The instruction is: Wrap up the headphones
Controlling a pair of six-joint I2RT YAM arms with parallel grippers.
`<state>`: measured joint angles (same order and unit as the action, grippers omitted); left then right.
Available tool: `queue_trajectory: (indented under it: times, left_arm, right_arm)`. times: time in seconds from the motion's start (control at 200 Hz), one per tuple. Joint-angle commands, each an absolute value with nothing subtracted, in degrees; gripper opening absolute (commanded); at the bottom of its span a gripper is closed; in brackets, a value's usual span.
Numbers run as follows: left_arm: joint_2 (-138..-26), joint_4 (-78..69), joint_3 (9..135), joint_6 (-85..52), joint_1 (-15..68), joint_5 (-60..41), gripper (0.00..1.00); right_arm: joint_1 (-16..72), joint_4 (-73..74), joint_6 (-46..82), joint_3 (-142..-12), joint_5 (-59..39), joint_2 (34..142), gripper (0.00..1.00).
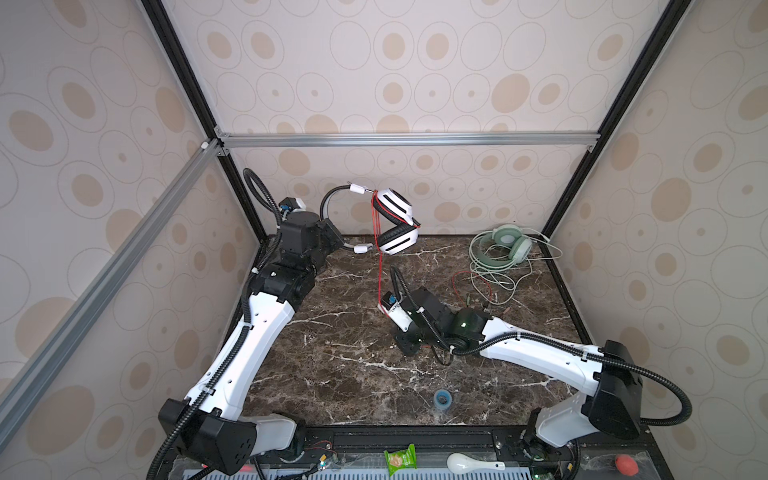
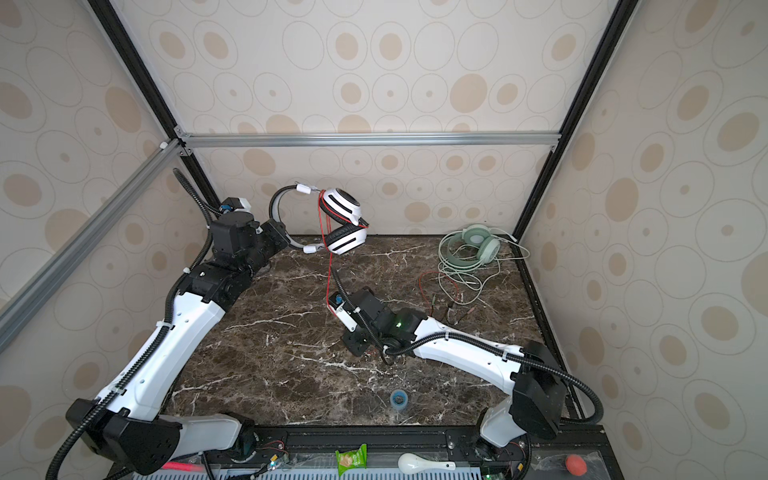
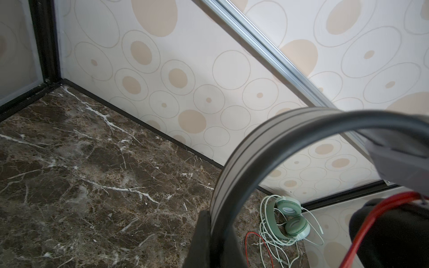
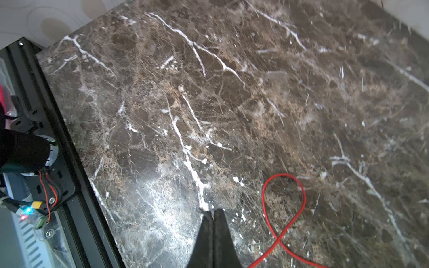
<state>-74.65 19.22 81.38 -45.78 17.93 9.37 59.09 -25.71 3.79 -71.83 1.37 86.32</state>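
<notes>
On the left: rises from the front base, bends at the elbow, reaches toward the back wall with the wrist lifted high. Clamps the left tool (image 1: 337, 242) tight on the grey headband (image 3: 232, 162) of the white headphones (image 1: 397, 224), holding them clear of the worktop (image 1: 332, 374), both ear cups folded together to the right of the grip. Drops the red cord (image 1: 380, 270) from the cups straight down onto the right wrist.

In the middle: stretches low from the front right base, forearm nearly level, wrist turned downward. Points the right tool (image 4: 213, 212) at the worktop, fingers pressed together, nothing seen between them, a loop of the red cord lying just beside the tips.

At the back right corner: mint green headphones (image 1: 509, 245) flat on the worktop amid loose coils of matching cord (image 1: 482, 270), the red cord's tail near those coils.
</notes>
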Motion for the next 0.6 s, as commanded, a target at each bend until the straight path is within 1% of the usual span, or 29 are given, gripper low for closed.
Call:
queue_trajectory:
  times: [0.0, 0.215, 0.435, 0.535, 0.595]
  left_arm:
    - [-73.7, 13.9, 81.3, -45.2, 17.9, 16.4, 0.0]
    - [-72.9, 15.0, 76.7, -36.4, 19.3, 23.1, 0.0]
    - [-71.1, 16.7, 75.0, -25.5, 24.0, 29.8, 0.0]
    - [-69.3, 17.3, 73.6, -21.1, 25.6, 30.6, 0.0]
    - [-68.0, 17.0, 72.2, -18.4, 25.9, 28.2, 0.0]
  right_arm:
    - [61.5, -33.0, -2.1, -76.4, 2.5, 86.7, 0.0]
    - [61.7, -39.8, -7.3, -85.6, 5.6, 84.7, 0.0]
    - [60.5, -48.7, -12.8, -95.7, 15.9, 88.0, 0.0]
    - [58.7, -51.3, -14.0, -99.3, 18.0, 89.6, 0.0]
    - [57.3, -52.3, -14.2, -101.2, 18.5, 90.4, 0.0]
